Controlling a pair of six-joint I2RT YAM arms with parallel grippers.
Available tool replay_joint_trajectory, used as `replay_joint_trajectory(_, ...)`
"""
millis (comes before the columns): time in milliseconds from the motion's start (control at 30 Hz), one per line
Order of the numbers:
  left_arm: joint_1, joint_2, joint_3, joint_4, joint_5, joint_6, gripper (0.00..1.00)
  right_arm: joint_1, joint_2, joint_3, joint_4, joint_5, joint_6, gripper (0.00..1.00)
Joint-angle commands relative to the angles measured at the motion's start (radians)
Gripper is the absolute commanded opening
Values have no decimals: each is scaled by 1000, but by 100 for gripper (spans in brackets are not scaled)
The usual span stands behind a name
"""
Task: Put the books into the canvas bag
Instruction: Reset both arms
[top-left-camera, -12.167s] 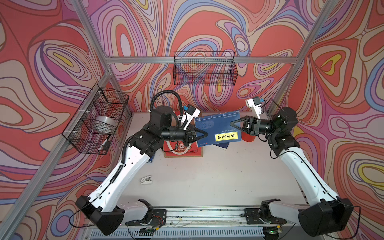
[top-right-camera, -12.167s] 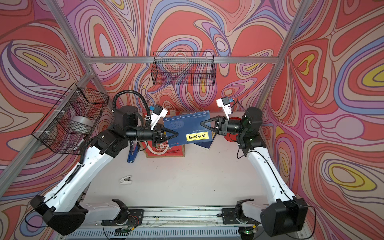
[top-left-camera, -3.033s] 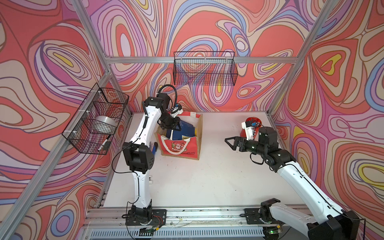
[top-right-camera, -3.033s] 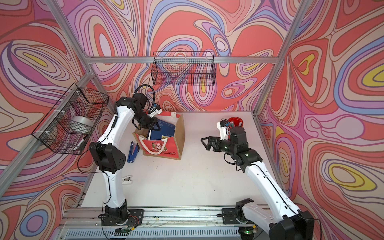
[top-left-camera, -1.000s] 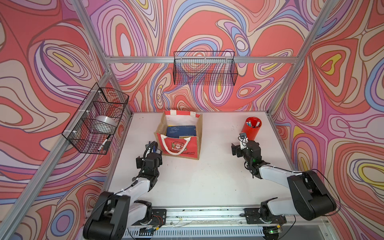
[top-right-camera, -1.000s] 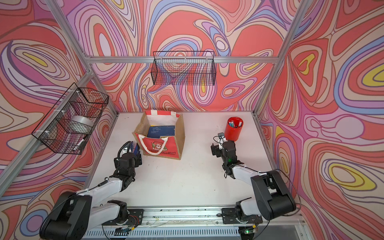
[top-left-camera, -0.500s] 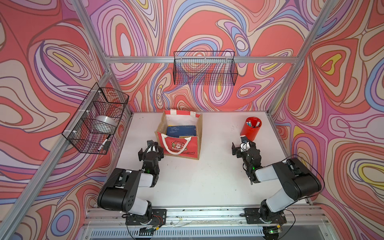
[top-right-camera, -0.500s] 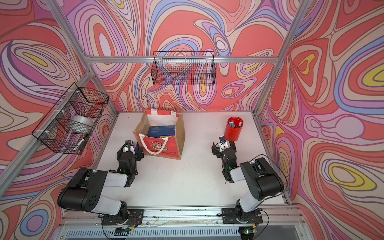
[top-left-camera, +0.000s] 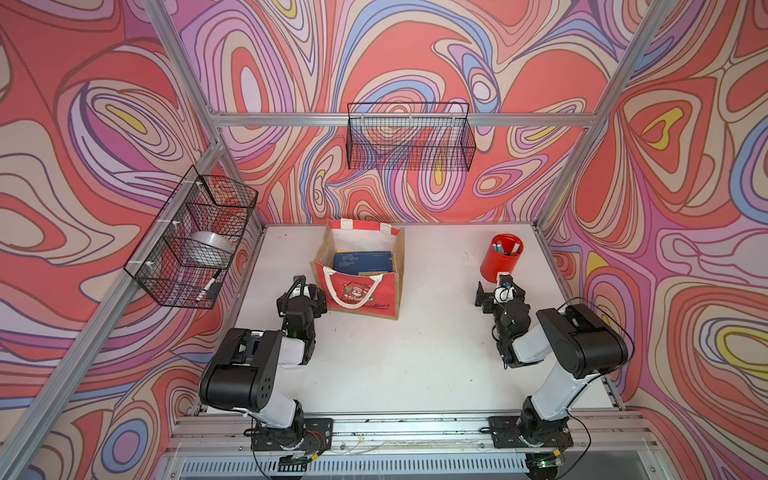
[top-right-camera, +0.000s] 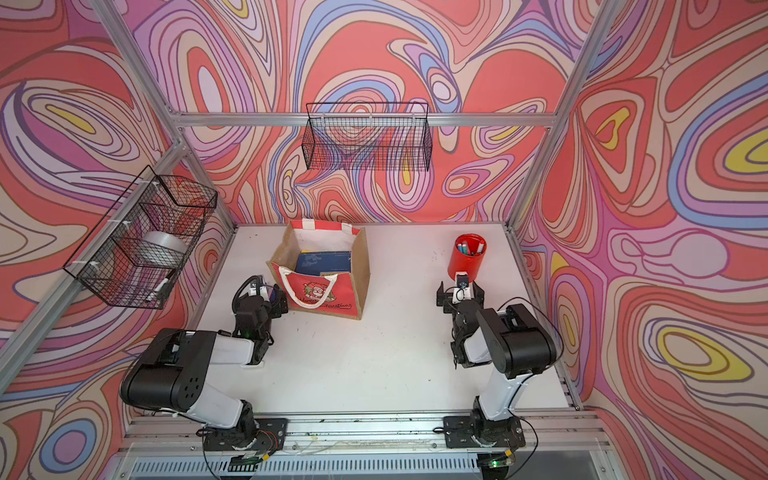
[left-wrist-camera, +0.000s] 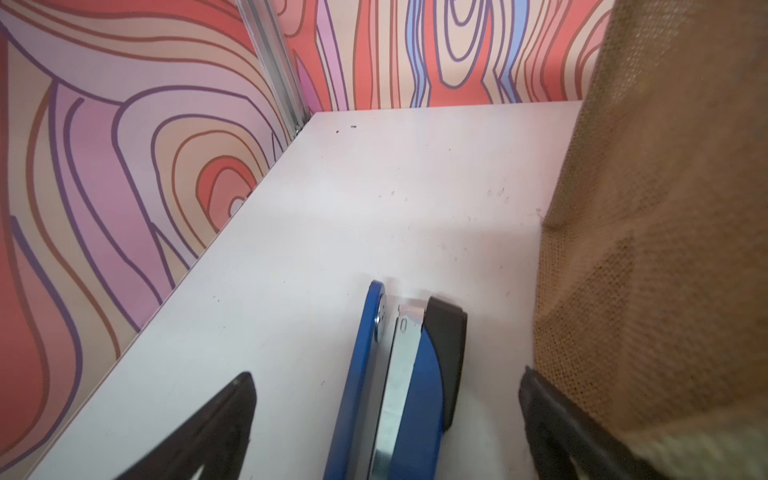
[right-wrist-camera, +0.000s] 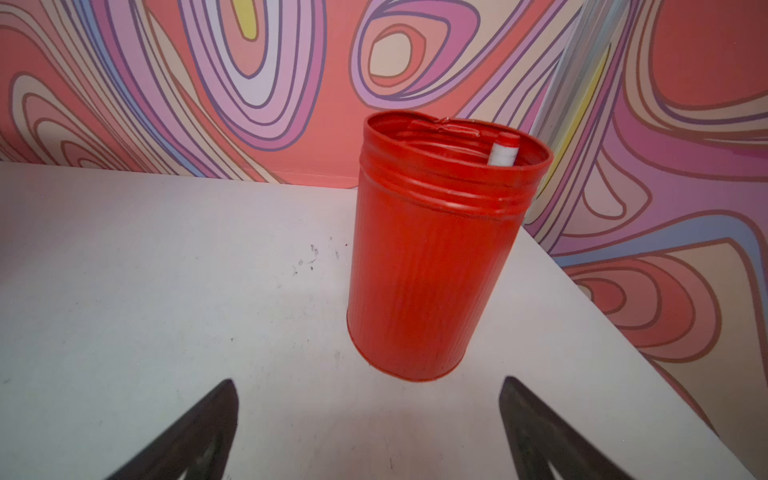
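Books (top-left-camera: 362, 262) lay inside the canvas bag (top-left-camera: 376, 309), dark covers up, long axis across the bag's width. None seen loose on the tabletop (top-left-camera: 395, 365); task judged complete. Left gripper (top-left-camera: 302, 293) sat low, just beside the bag's jute side, jaws spread, holding nothing. Blue stapler (left-wrist-camera: 407, 374) lay on the tabletop between its fingers, untouched. Left arm the nearer to the bag. Right gripper (top-left-camera: 498, 295) well apart from it, jaws spread, empty, facing the red pen cup (top-left-camera: 500, 259). Bag's front panel hid the books' near edges. Count unclear, and flat or leaning could not be told.
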Motion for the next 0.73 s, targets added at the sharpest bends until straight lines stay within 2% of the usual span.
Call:
replay_joint_trajectory(0, -4, 12, 5, 48, 38, 10, 100, -10, -15, 29, -67, 49, 45, 98)
replay_joint_trajectory(67, -4, -8, 34, -43, 34, -2, 100, -12, -19, 30, -74, 48, 49, 98)
replay_joint_trajectory(167, -4, 10, 21, 10, 30, 6, 100, -11, -18, 30, -75, 49, 50, 98)
replay_joint_trajectory(233, -3, -1, 30, -29, 32, -1, 100, -12, -18, 29, -71, 48, 48, 98)
replay_joint_trajectory(700, -3, 8, 31, -18, 34, -2, 100, -13, -19, 34, -81, 47, 49, 98)
